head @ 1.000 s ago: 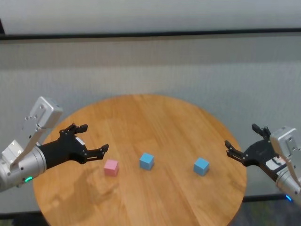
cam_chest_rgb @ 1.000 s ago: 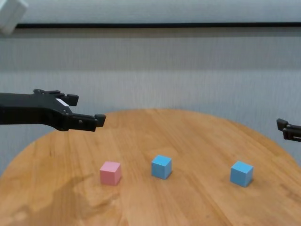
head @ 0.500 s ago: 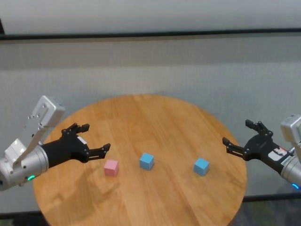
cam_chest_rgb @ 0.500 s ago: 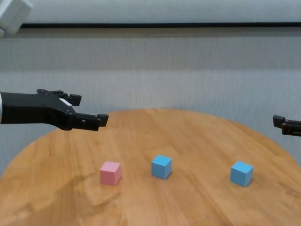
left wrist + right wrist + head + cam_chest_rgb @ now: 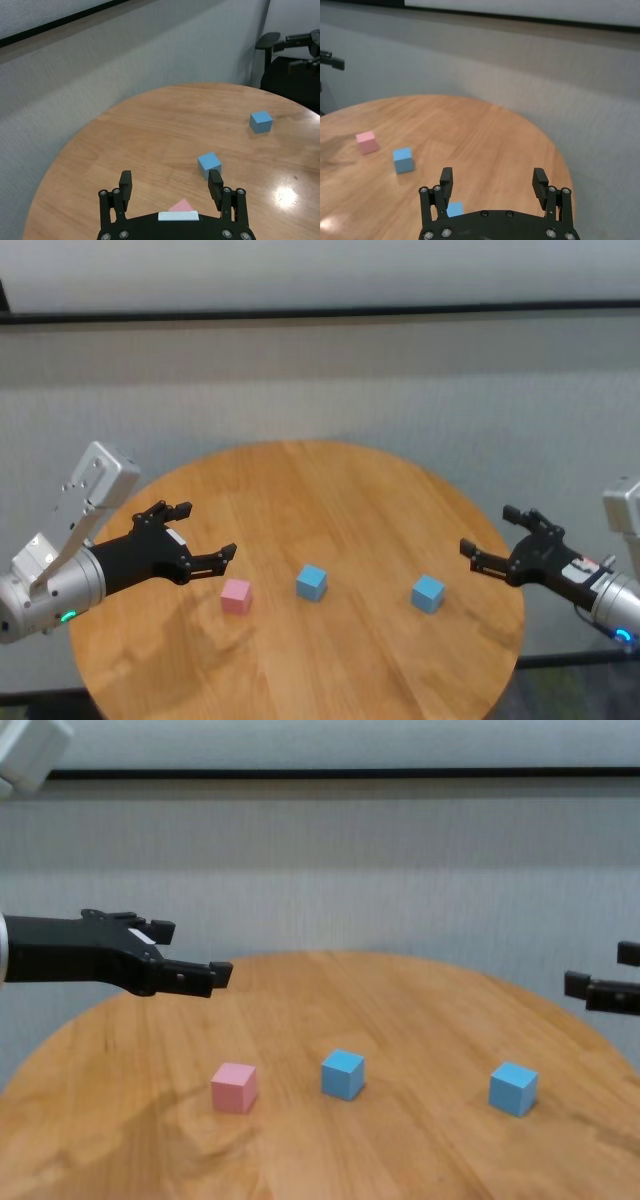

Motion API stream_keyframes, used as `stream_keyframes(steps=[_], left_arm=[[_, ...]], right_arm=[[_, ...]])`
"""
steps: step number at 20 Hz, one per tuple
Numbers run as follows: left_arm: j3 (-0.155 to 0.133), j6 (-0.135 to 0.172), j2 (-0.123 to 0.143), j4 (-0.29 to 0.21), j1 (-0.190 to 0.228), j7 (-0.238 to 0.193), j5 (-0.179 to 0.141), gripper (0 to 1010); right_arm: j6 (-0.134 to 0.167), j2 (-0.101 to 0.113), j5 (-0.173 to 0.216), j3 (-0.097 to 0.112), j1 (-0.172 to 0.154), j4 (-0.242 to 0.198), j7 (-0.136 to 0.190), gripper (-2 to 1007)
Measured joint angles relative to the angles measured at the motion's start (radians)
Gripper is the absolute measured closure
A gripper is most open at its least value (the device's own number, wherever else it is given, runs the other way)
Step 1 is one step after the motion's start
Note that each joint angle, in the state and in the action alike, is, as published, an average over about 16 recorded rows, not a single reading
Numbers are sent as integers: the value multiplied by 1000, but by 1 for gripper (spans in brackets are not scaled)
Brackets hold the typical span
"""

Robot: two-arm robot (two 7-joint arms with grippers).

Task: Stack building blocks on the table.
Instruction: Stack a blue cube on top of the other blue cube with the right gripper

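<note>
Three cubes lie apart in a row on the round wooden table (image 5: 320,495): a pink one (image 5: 236,595) on the left, a light blue one (image 5: 312,582) in the middle, and a second light blue one (image 5: 428,593) on the right. My left gripper (image 5: 205,531) is open and empty, hovering just left of and above the pink cube (image 5: 183,205). My right gripper (image 5: 487,529) is open and empty, above the table's right edge, right of the right blue cube (image 5: 454,209).
A grey wall runs behind the table. The table's rim (image 5: 420,963) curves round at the back. The middle blue cube (image 5: 343,1074) stands a short way from the pink cube (image 5: 234,1086).
My right gripper has moved left, in over the table's right edge toward the right blue cube. My left gripper has crept slightly forward. The cubes have not moved.
</note>
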Motion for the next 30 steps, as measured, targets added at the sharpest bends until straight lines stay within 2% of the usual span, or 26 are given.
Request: stream_keyframes(steps=[3, 8, 12, 30], left_arm=[[0, 0, -1, 1, -1, 0, 0, 8], [1, 1, -2, 2, -2, 0, 1, 8], [1, 1, -2, 2, -2, 0, 1, 8], [2, 1, -3, 4, -4, 0, 1, 8]], right_arm=[[20, -6, 4, -1, -8, -9, 11, 5], [47, -16, -11, -5, -26, -29, 3, 5], [57, -30, -29, -8, -32, -27, 0, 5], [67, -100, -98, -25, 40, 105, 48, 5]])
